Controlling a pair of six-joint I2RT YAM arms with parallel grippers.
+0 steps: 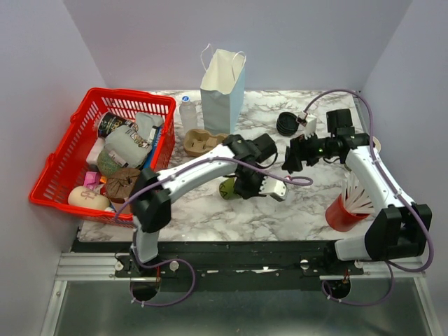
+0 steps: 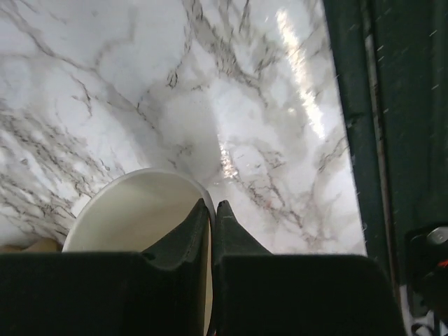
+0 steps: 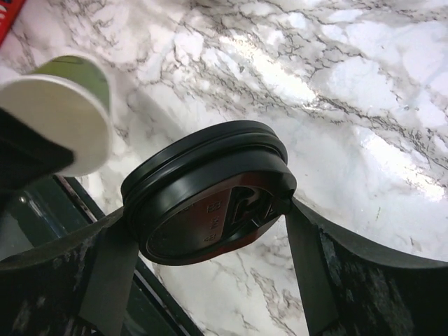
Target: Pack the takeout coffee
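Gaping, olive cup (image 3: 59, 115) shows white (lid (image 3: 210, 189) off).

back centre: white paper bag (image 1: 222, 91) on marble-pattern table (image 1: 308, 203) | left of bag: clear plastic bottle (image 1: 187, 112) | before bottle: brown cardboard cup carrier (image 1: 199, 142) | far left: red plastic basket (image 1: 133, 96) | centre: olive-green paper cup (image 1: 227, 187) | right of cup, off the table: round black plastic sip lid (image 3: 210, 196) | right front: red cup of white sticks (image 1: 343, 213)

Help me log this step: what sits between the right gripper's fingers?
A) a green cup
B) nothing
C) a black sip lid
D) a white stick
C: in the right wrist view the right gripper clamps the black sip lid by its edges; the green cup is apart, upper left.
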